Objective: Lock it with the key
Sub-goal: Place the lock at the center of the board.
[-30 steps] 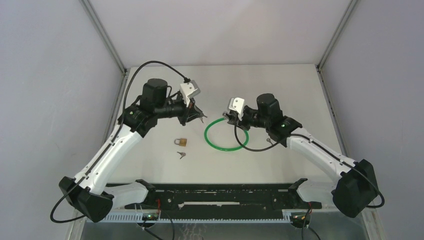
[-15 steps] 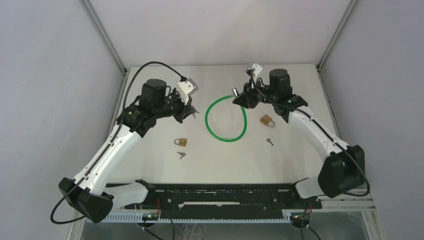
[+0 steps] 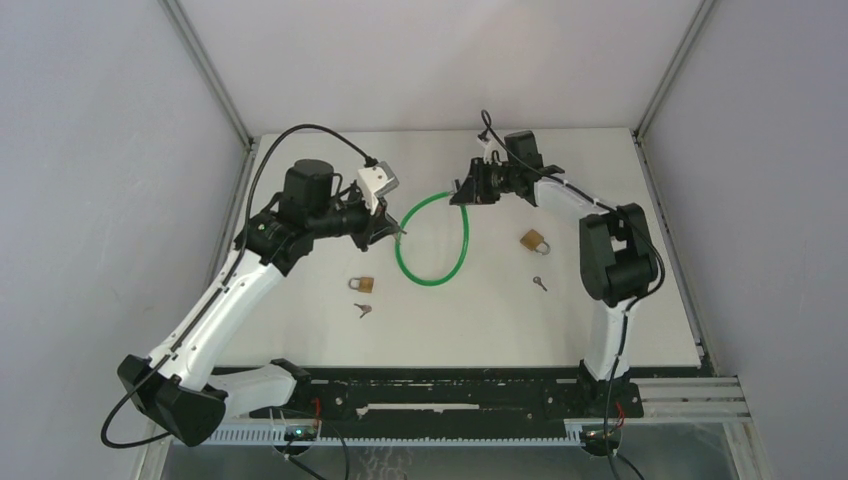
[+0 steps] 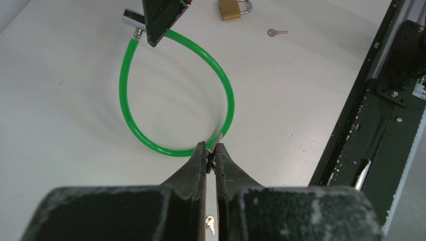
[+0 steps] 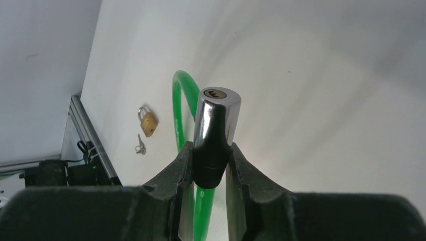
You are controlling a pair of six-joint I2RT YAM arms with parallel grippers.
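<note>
Although both pieces are in hand, the locking itself is not yet done: your left gripper pinches what looks like a thin, flat metal key at its tips, well apart from your right gripper. That gripper clamps the smooth chrome lock cylinder, with the round keyhole just beyond its fingertips and the glossy green cable looping behind.

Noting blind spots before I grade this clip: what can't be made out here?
Left wrist view: the key is a mere sliver; the left pincer, shut on it, hides the rest.
Right wrist view: the right pincer covers the lower half of the lock cylinder, where the green cable joins.
Top view: the loose keys are too small to show their teeth.
</note>
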